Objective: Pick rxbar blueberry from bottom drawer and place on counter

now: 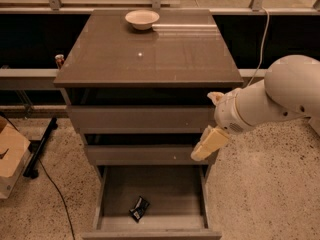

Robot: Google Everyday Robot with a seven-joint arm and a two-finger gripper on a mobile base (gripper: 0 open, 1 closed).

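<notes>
A cardboard box point(9, 159) sits at far left on the speckled floor point(260, 194). In the centre stands a grey-brown cabinet point(75, 115). Its glossy tabletop point(150, 59) carries a pale bowl point(142, 19) near the back edge. The bottom drawer point(165, 186) is pulled open, and the rxbar blueberry point(139, 208) lies tilted on its floor near the front. At right, a white arm point(280, 96) reaches in. Its cream hand point(207, 144) hangs before the middle drawer point(140, 155), at its right end, apart from the bar. The hand is released.
</notes>
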